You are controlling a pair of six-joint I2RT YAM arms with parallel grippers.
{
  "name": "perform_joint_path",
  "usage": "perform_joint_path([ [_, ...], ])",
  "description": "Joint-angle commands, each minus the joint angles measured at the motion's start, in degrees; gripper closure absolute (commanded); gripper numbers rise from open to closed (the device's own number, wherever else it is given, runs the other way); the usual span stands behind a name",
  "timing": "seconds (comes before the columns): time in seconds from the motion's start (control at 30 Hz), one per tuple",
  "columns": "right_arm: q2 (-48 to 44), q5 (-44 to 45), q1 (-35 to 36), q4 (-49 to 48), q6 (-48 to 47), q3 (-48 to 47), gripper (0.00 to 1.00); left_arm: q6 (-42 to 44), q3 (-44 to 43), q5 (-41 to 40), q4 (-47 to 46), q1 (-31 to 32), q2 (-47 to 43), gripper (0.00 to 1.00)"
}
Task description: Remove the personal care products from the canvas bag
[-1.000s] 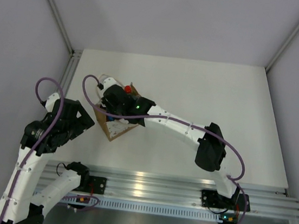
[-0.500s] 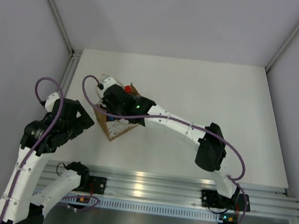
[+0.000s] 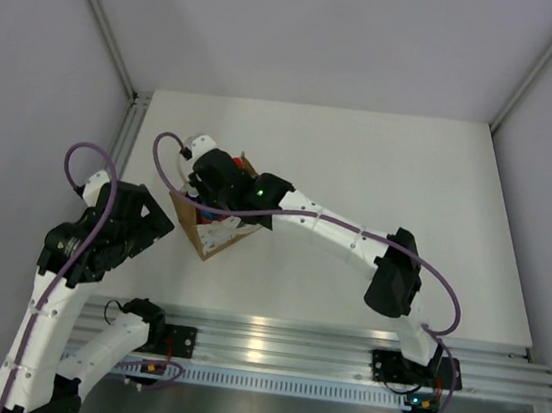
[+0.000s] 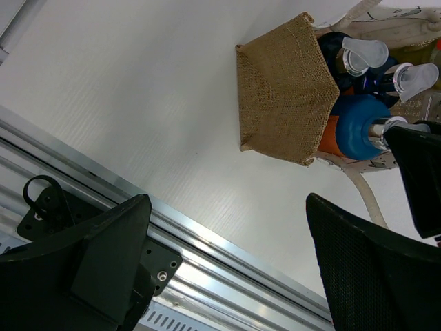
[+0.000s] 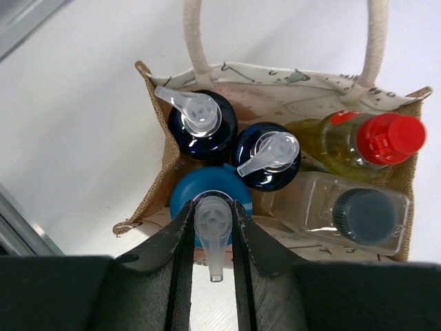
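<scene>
The canvas bag [image 5: 275, 76] stands open on the white table, also in the top view [image 3: 213, 243] and the left wrist view [image 4: 282, 89]. My right gripper [image 5: 211, 231] is shut on the clear pump head of an orange bottle with a blue cap [image 5: 185, 196], at the bag's near corner. In the left wrist view this bottle [image 4: 355, 131] sticks out above the bag's rim. Two more blue-capped pump bottles [image 5: 200, 124] [image 5: 265, 155], the yellow bottle with the red cap [image 5: 386, 138] and the pale bottle with the dark cap [image 5: 362, 214] stand inside. My left gripper [image 4: 227, 262] is open and empty, left of the bag.
The bag's white loop handles [image 5: 196, 41] rise at its far side. The aluminium rail [image 4: 207, 241] runs along the table's near edge below my left gripper. The right arm [image 3: 314, 221] reaches across the table's middle to the bag.
My right gripper has risen a little over the bag, still shut on the pump head. The left arm has not moved.
</scene>
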State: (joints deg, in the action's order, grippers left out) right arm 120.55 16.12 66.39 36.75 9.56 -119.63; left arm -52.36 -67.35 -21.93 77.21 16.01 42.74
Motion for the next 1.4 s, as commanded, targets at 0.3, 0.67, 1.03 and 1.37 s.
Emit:
perform_joint_path([
  [0.3,-9.5,4.0,0.9,-3.0,-3.4,-8.8,1.00,-0.1,0.1,-1.0,3.7,0.1,-0.4,0.02],
  [0.67,-12.8,5.4,0.8,-3.0,-5.3,-11.7,1.00,-0.4,0.5,-1.0,3.6,0.1,-0.2,0.02],
  [1.03,-15.9,8.0,0.8,-2.9,-7.7,-13.0,1.00,-0.6,1.2,-0.7,2.2,0.1,0.0,0.02],
  [1.37,-21.7,11.8,-2.6,-2.9,-7.9,-9.2,1.00,-1.0,2.0,-0.1,1.5,0.1,-0.1,0.02],
])
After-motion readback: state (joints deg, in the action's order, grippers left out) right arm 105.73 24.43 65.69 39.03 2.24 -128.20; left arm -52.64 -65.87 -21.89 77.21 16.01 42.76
